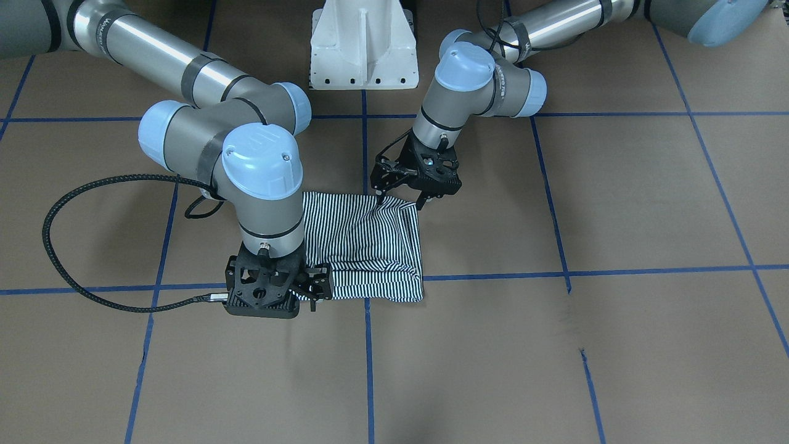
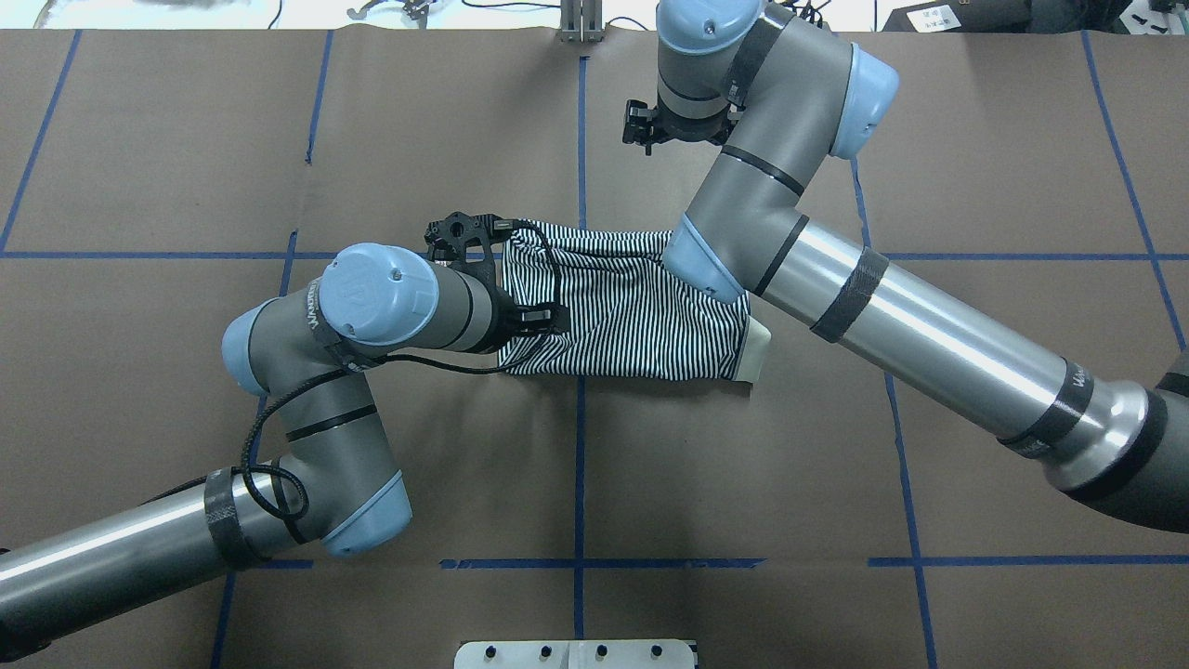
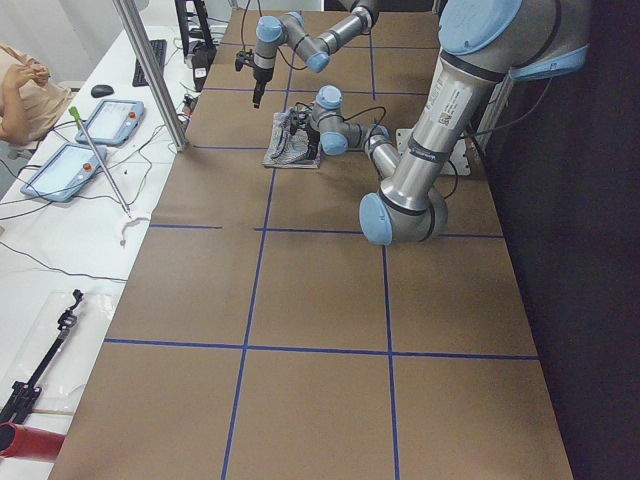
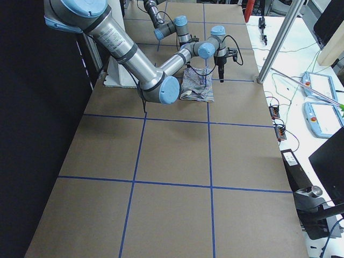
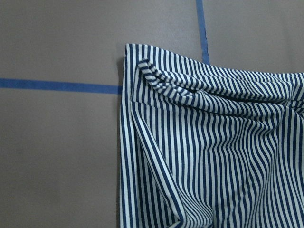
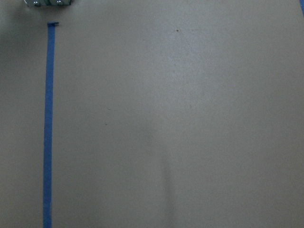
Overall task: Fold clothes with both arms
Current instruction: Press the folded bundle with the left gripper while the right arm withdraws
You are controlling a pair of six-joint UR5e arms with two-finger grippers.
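Note:
The clothes are one navy-and-white striped shirt (image 1: 370, 246) (image 2: 632, 316) (image 3: 290, 140) (image 4: 196, 86), folded into a narrow rumpled rectangle at the table's middle. Its cream collar (image 2: 757, 348) pokes out at one end. My left gripper (image 1: 400, 200) (image 2: 506, 274) stands open just over the other end, one finger at each side of that edge, and nothing is pinched. The left wrist view shows that bunched edge (image 5: 213, 156). My right gripper (image 1: 317, 287) (image 2: 641, 130) (image 3: 255, 90) (image 4: 221, 72) hangs raised beyond the shirt's far long edge; I cannot tell whether it is open or shut.
Brown paper with a blue tape grid (image 6: 47, 123) covers the table. The white pedestal (image 1: 363, 49) stands on the robot's side. Past the table's far edge are a metal post (image 3: 150, 70), a desk with tablets (image 3: 65, 170), and a person (image 3: 15, 90).

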